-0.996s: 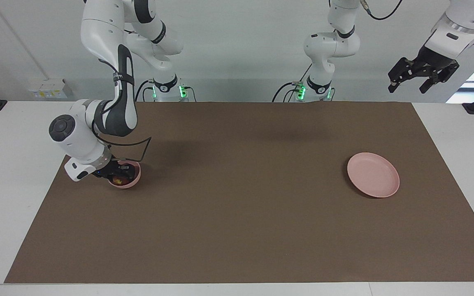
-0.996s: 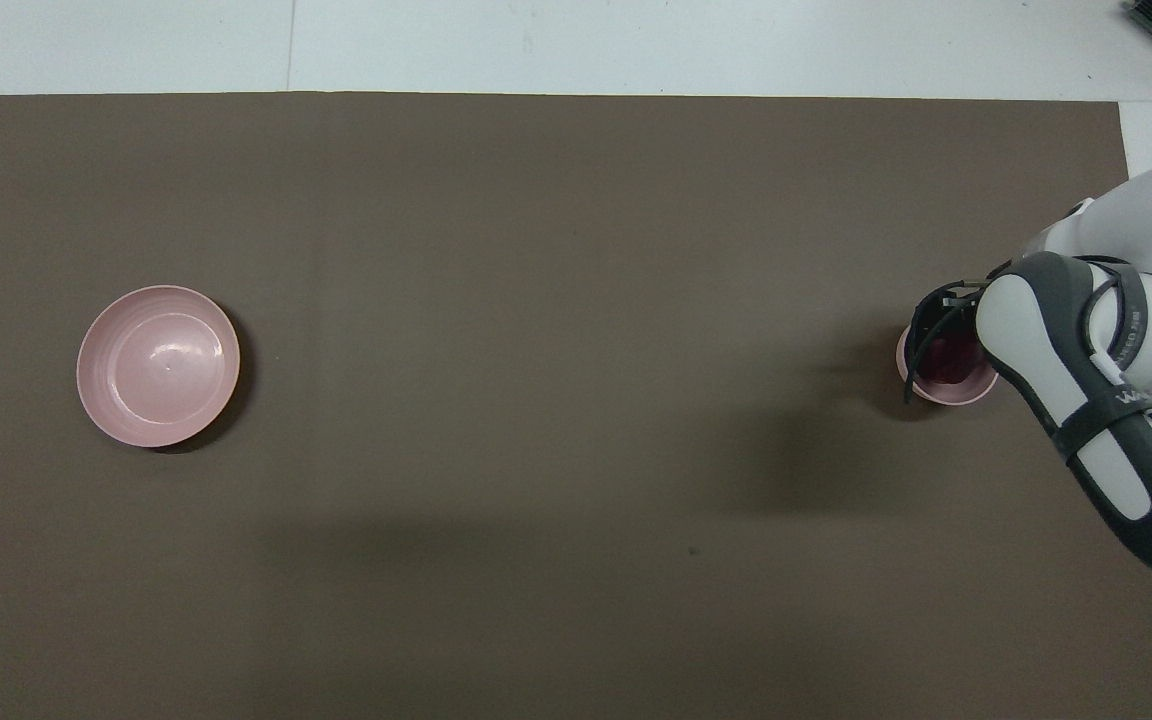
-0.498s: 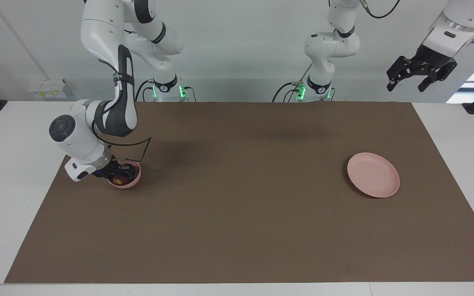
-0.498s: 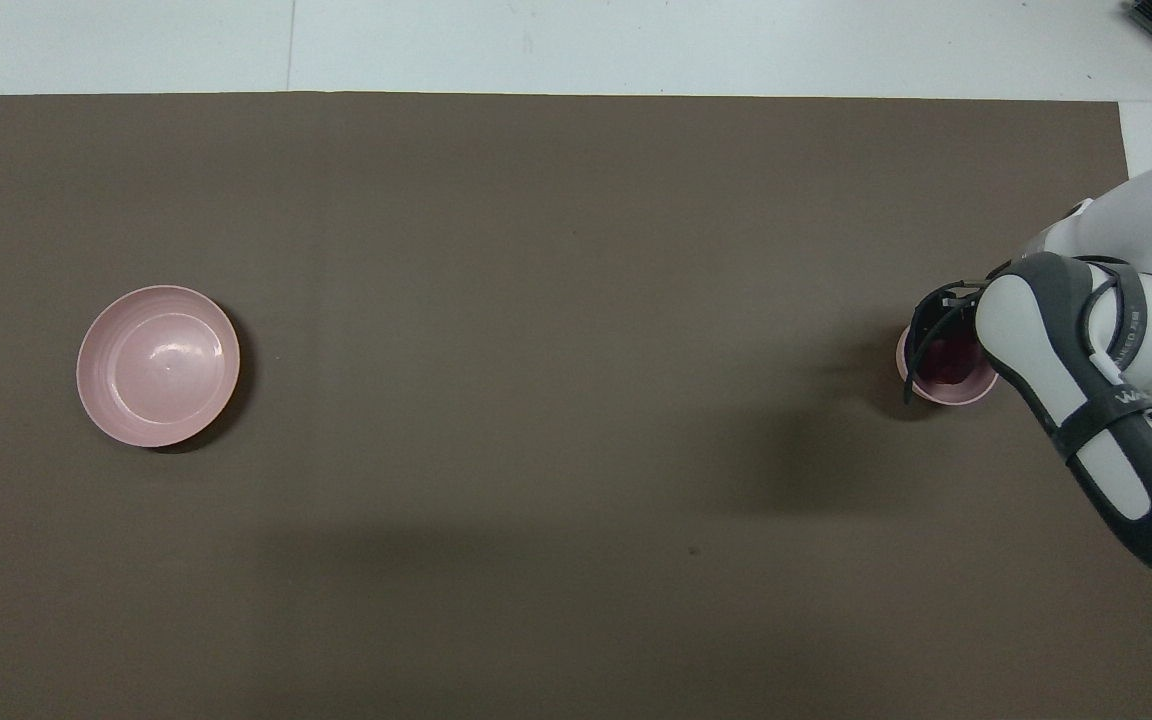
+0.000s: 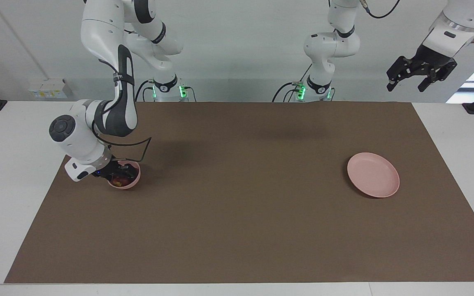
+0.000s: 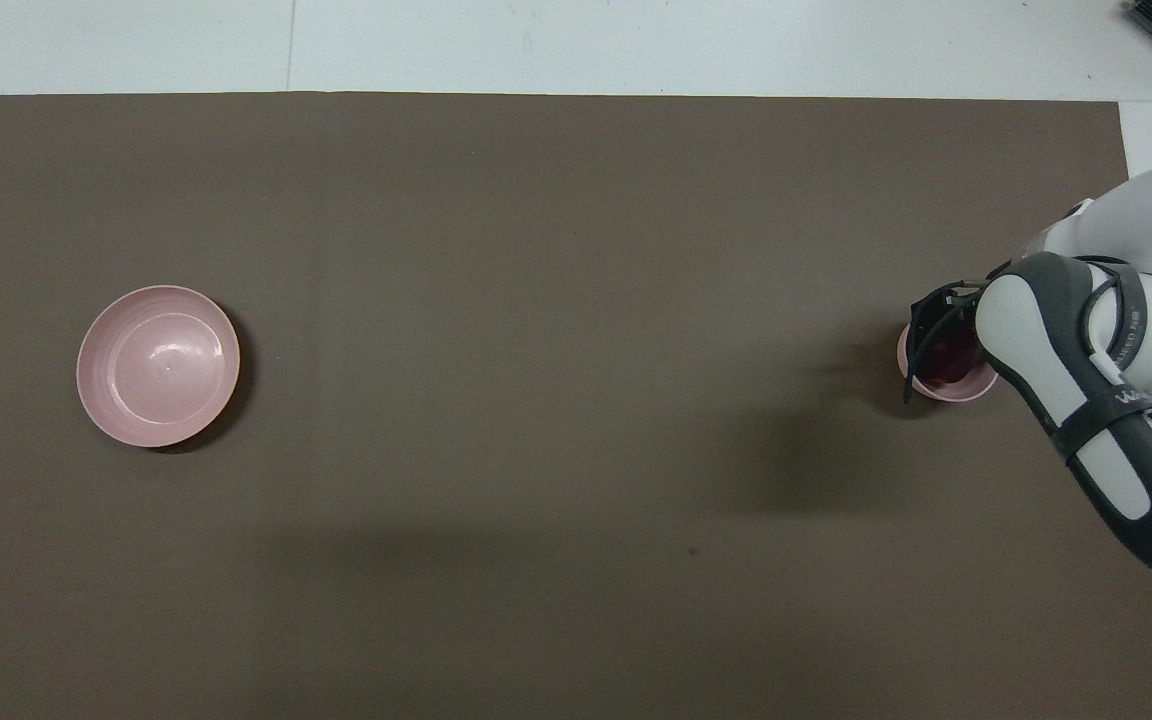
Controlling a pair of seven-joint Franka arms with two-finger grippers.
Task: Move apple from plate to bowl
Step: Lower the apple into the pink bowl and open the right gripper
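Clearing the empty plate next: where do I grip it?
Pinch the plate by its raised rim, from above, one finger inside, one outside, at the edge toward the left arm's end. It lies flat, shallow, likely too wide to span; the left hand waits raised there.

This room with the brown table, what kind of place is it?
Probably a robot lab, not a kitchen. Two white arms are bolted at the table's edge, a plain brown mat covers the top, and on it are only a pink plate and a bowl.

Bright, even overhead light; soft arm shadows on the mat [image 5: 237,213]; sharp focus.
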